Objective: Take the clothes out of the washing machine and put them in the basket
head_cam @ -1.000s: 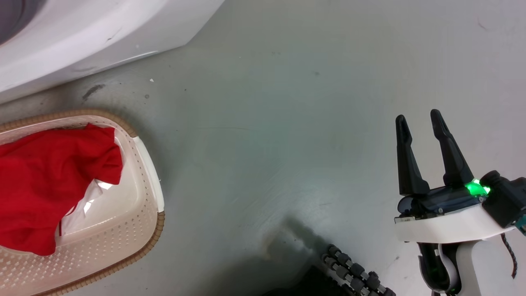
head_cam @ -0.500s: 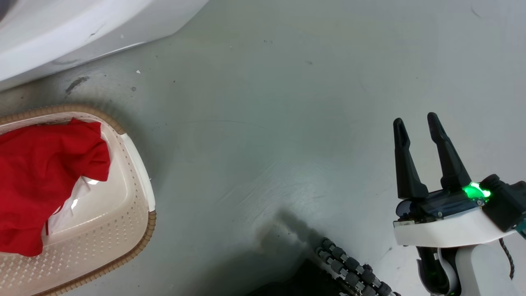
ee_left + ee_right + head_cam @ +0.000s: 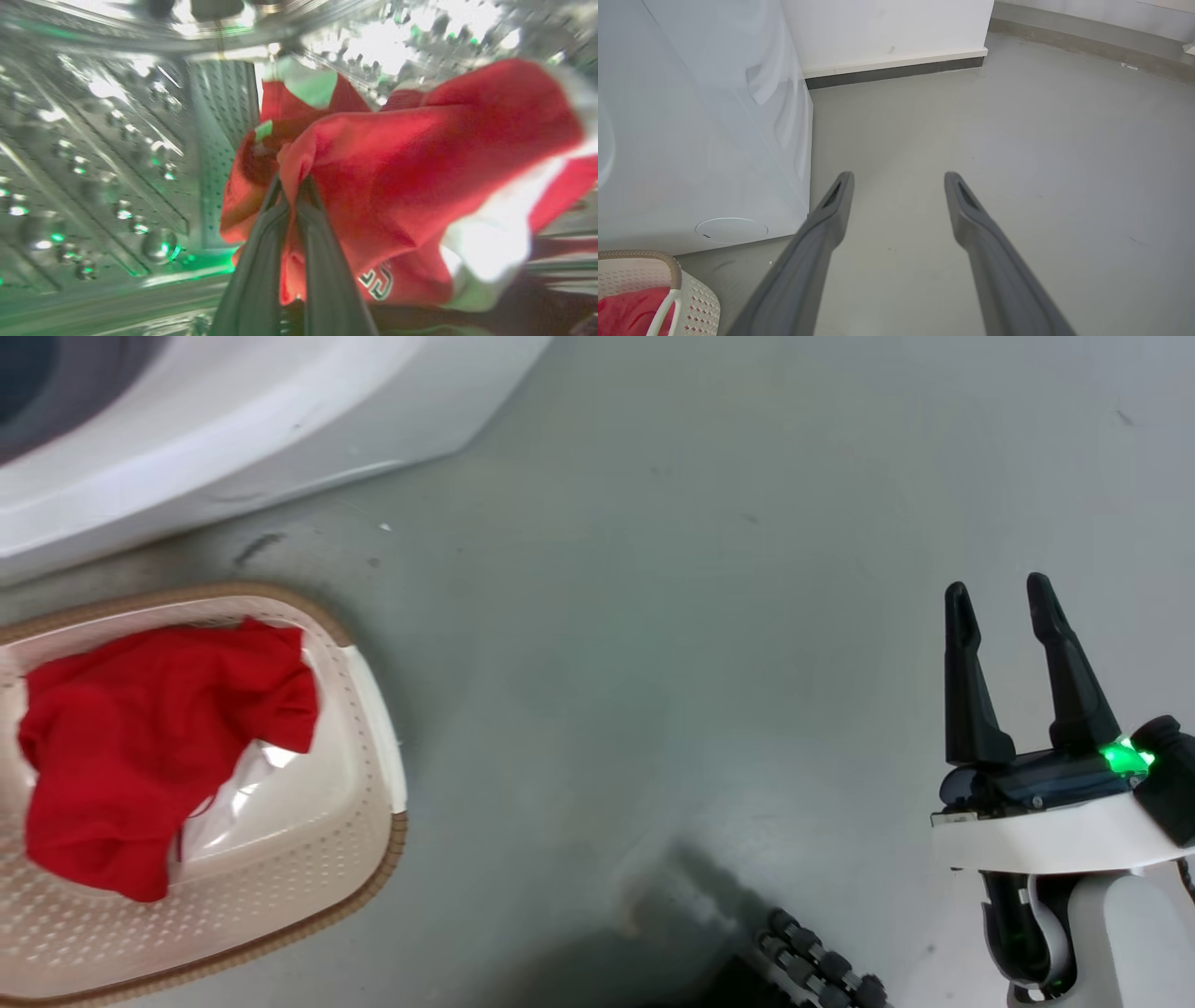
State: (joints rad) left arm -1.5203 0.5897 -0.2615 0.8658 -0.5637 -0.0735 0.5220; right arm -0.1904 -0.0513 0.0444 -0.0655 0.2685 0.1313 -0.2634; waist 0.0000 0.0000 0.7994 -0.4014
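Gripping is confirmed at the left gripper [image 3: 292, 183]: its two fingers are drawn almost together on a fold of the red jersey [image 3: 402, 149], inside the perforated steel drum [image 3: 93, 140] of the washing machine [image 3: 233, 429]. In the left wrist view the bulk of the jersey is seen beyond and to the right of the fingertips, its white bands and dark lettering trailing low. Whether it touches the drum wall cannot be told through the blur. The coming move is judged to be a withdrawal back along the fingers' own line, out of the drum, then down to the basket [image 3: 392, 854], which is set on the floor [image 3: 653, 663] just before the machine. A plain red garment [image 3: 140, 747] is lodged in it, with bare space toward the robot's right. The right gripper [image 3: 1004, 602] is held wide open and empty, well apart from both. Snagging of trailing cloth at the drum's mouth is noted as the risk.
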